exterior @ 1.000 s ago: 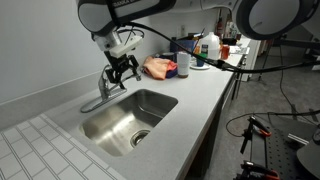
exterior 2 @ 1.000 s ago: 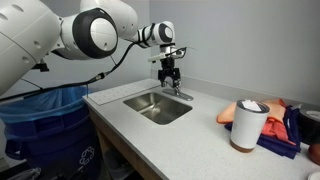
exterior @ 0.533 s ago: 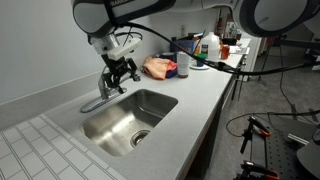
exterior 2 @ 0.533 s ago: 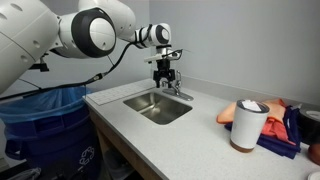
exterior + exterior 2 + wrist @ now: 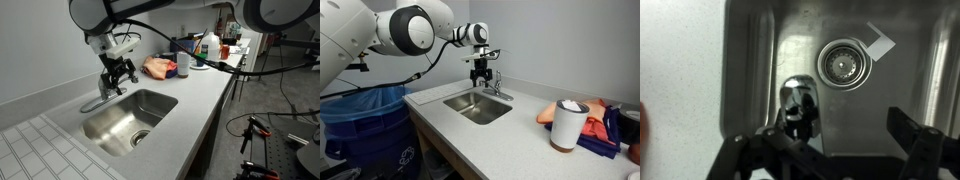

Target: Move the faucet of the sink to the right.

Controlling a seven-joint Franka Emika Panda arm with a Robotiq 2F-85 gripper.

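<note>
Gripper [image 5: 118, 76], black and two-fingered, mine, hangs right over the small chrome faucet [image 5: 100, 99] in an exterior view, fingers spread, nothing clamped. Faucet stands on the grey bench [image 5: 190, 95] at the back rim of the rectangular stainless-steel sink [image 5: 118, 112], close to the wall. Round drain [image 5: 141, 138] in the basin floor. Further along the bench: crumpled orange cloth [image 5: 157, 68], blue cylindrical container [image 5: 183, 64], white bottle [image 5: 210, 44].

In an exterior view, my gripper [image 5: 483, 72] sits just above the faucet [image 5: 494, 90]; can't tell if they touch. Sink [image 5: 470, 105] lies below. White lidded cup [image 5: 566, 124] stands on the bench, well apart from the sink. Blue bin [image 5: 365, 115] beside the bench.

Wrist view: my gripper [image 5: 820, 140] is wide open, dark fingers [image 5: 910, 135] at the bottom on either side, holding nothing. Faucet's shiny top [image 5: 798, 104] lies between them, nearer the finger on the picture's left. Sink [image 5: 760, 40] fills the frame, drain [image 5: 844, 64] beyond the faucet.
</note>
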